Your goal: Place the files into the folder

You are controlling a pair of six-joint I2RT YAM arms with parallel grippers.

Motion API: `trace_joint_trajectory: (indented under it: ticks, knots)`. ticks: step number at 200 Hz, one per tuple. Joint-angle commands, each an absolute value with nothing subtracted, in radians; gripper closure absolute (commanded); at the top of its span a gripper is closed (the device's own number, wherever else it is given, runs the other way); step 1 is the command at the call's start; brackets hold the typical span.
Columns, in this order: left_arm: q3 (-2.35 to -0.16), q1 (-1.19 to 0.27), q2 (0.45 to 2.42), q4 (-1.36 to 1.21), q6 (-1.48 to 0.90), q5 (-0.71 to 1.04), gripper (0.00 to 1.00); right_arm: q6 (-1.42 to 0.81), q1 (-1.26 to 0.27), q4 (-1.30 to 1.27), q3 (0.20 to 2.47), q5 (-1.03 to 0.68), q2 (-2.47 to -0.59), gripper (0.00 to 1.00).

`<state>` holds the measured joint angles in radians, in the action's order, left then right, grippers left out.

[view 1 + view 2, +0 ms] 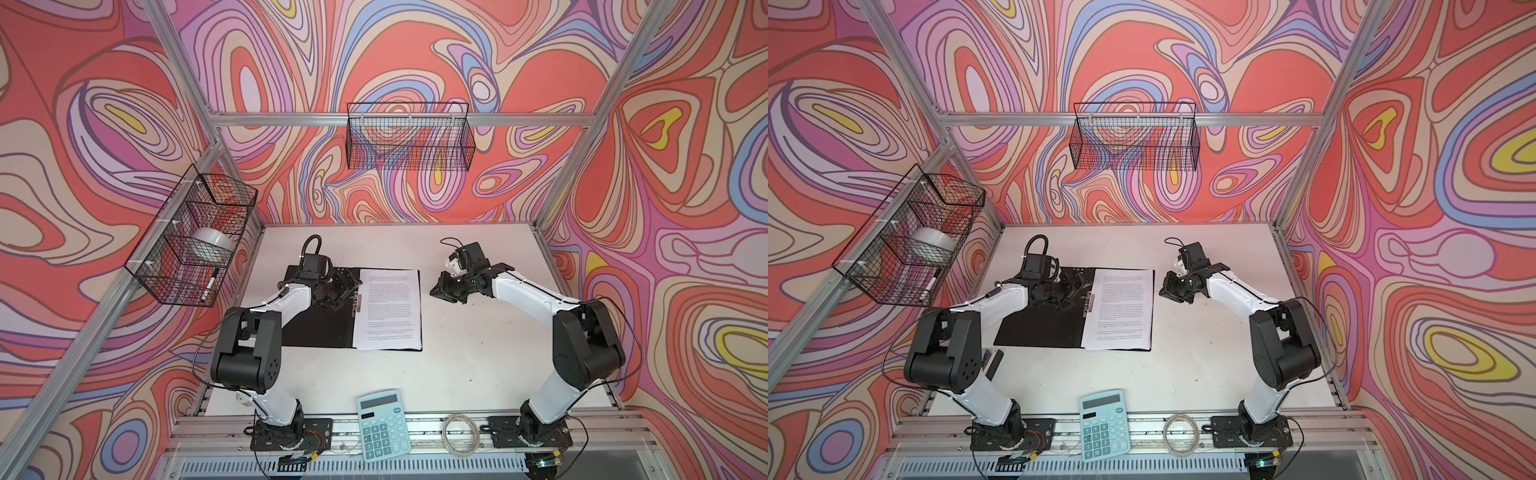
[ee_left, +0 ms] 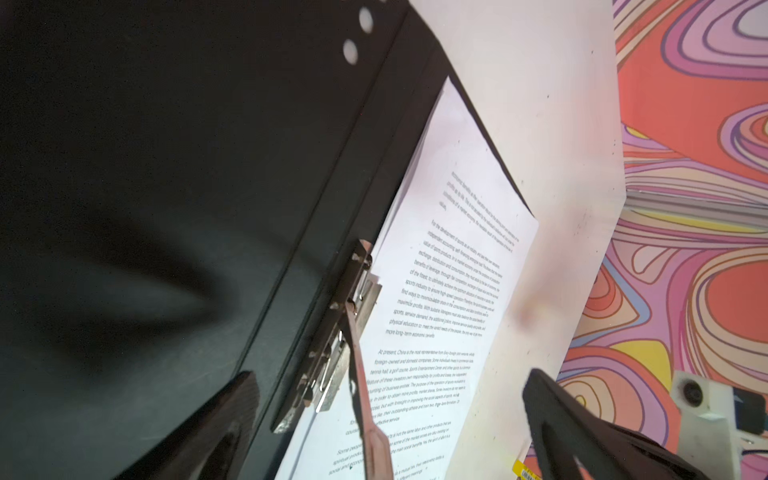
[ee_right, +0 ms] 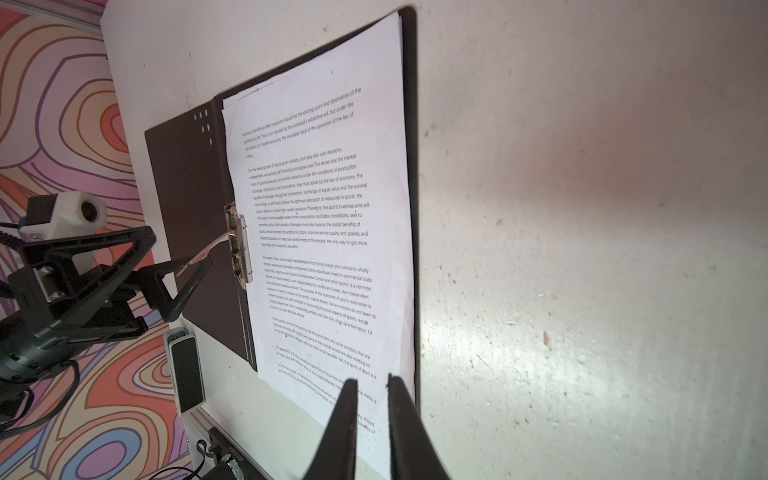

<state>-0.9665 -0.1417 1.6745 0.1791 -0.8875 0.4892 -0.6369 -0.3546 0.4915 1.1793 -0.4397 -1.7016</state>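
The folder [image 1: 316, 328] [image 1: 1038, 328] lies open on the table, black inside up. The files [image 1: 388, 307] [image 1: 1121, 307], white sheets of dense text, lie flat on its right half, with one long edge at the metal spine clip [image 2: 332, 353] [image 3: 239, 245]. My left gripper [image 1: 347, 291] [image 2: 392, 374] hangs open over the spine. The clip's raised lever [image 2: 365, 395] stands between its wide-apart fingers, and nothing is gripped. My right gripper [image 1: 436, 289] [image 3: 371, 380] hovers to the right of the folder. Its jaws are shut to a thin gap and hold nothing.
A teal calculator [image 1: 382, 424] and a coil of clear tubing [image 1: 459, 432] lie at the front edge. A small black block [image 1: 994, 363] [image 3: 187, 374] lies left of the folder. Wire baskets hang on the left wall [image 1: 195, 237] and the back wall [image 1: 409, 139].
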Motion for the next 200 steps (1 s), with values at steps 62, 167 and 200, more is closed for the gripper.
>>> trace_joint_trajectory:
  ticks: [62,167,200]
  knots:
    - [-0.988,-0.191,1.716,0.203,-0.886,0.46,0.0,-0.61,-0.345,0.507,1.187,-0.425,-1.664,0.84]
    - [-1.105,-0.285,1.82,0.209,-0.894,0.514,0.0,-0.597,-0.316,0.521,1.17,-0.422,-1.631,0.84]
    - [-1.175,-0.344,1.875,0.219,-0.915,0.529,0.0,-0.588,-0.303,0.534,1.172,-0.42,-1.619,0.84]
